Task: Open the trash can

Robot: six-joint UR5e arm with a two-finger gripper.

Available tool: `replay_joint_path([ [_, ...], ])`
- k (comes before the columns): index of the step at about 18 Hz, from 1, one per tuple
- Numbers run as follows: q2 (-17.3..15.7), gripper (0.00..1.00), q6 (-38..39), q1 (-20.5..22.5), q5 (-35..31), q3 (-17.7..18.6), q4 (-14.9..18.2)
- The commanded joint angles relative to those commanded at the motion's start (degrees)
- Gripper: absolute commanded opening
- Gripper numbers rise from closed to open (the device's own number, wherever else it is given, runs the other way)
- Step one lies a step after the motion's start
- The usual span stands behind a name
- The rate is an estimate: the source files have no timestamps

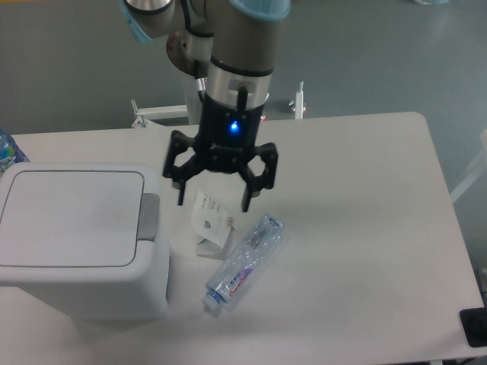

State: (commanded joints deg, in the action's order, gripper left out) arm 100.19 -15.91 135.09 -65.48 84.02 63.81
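White trash can sits at table's left edge, lid shut, grey button tab on its right side. Gripper hangs w/ fingers spread wide, holding nothing, just right of the tab, above a paper card & crushed plastic bottle.

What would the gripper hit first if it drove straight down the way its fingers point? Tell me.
Most likely the white paper card lying on the table, just right of the trash can. The open gripper hangs over it, fingers pointing down; depth is hard to judge from this single view.
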Motion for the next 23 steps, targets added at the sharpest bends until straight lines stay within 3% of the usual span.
replay_joint_path([
  [23,0.8,1.0,-0.1,-1.7,-0.2,1.7,-1.4],
])
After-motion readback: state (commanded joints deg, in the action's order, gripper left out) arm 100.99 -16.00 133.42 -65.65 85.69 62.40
